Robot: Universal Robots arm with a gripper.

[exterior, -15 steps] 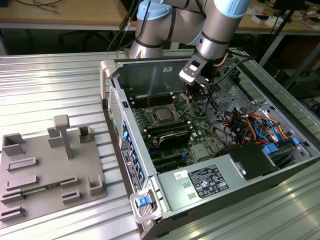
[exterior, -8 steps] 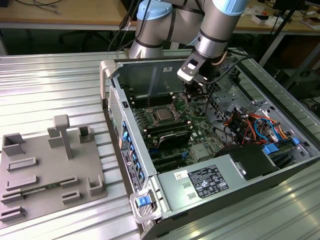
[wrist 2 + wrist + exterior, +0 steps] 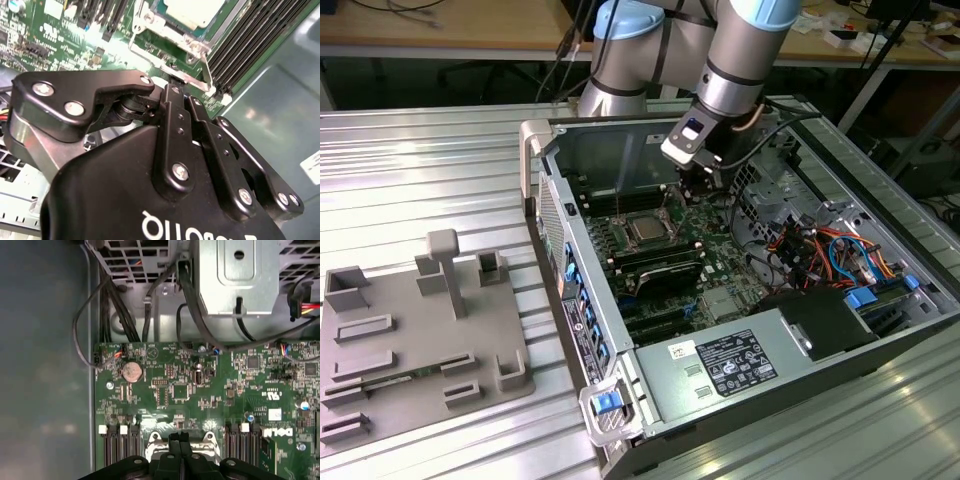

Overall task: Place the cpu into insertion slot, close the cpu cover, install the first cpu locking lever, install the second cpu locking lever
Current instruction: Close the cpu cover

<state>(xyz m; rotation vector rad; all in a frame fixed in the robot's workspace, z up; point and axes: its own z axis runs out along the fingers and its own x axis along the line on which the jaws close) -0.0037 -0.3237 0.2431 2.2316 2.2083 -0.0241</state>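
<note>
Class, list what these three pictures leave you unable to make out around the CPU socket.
- Exterior view: the cpu is too small to judge how it is seated.
- Second wrist view: the cpu cover is cut off by the picture's edge, and the hand hides what lies under it.
- First wrist view: the hand covers most of the insertion slot.

Wide view above, two close ones.
Exterior view looks down into the case (image 3: pixel 610 160); both wrist views see gripper (image 3: pixel 180 439) (image 3: pixel 181 92) and board (image 3: pixel 210 390) (image 3: pixel 50 35).

Green motherboard (image 3: pixel 210 390), coin battery (image 3: pixel 132 371), black cables (image 3: pixel 200 325), tool (image 3: pixel 178 437) tips together.
</note>
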